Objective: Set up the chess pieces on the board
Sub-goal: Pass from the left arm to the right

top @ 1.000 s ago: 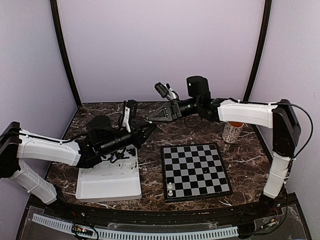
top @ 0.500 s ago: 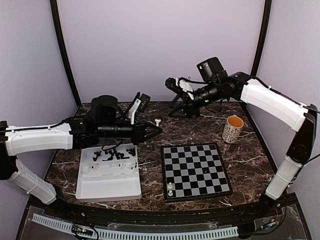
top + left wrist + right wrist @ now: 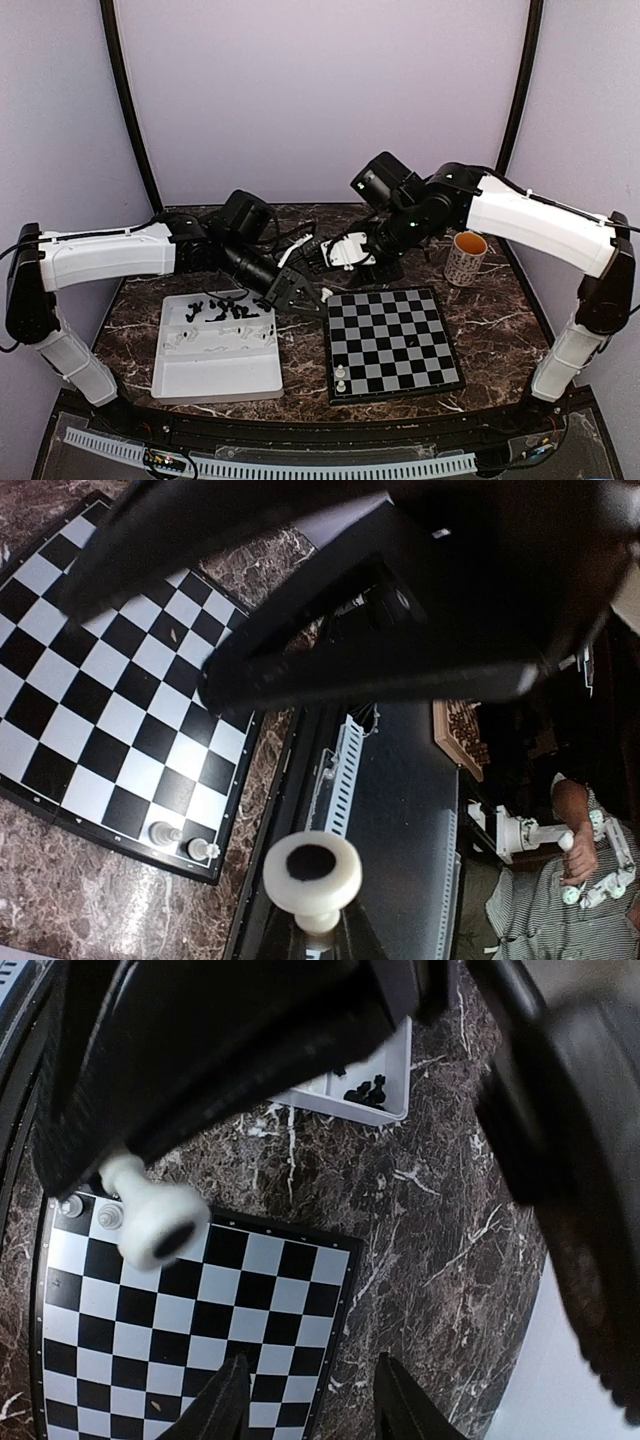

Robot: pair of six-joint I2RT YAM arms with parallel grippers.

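Board (image 3: pixel 392 342) on dark marbled table (image 3: pixel 500 305)

Black-and-white checkered board (image 3: pixel 392 340), white chess piece (image 3: pixel 312 876)

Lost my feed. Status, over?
Left gripper jaws shut on white piece. Right gripper jaws open, empty. Board holds two white pieces, otherwise bare.

The top camera looks down from the near edge onto the whole table (image 3: pixel 500 320). Both wrist cameras sit close above the board (image 3: pixel 100 680), sharing its near-left corner.
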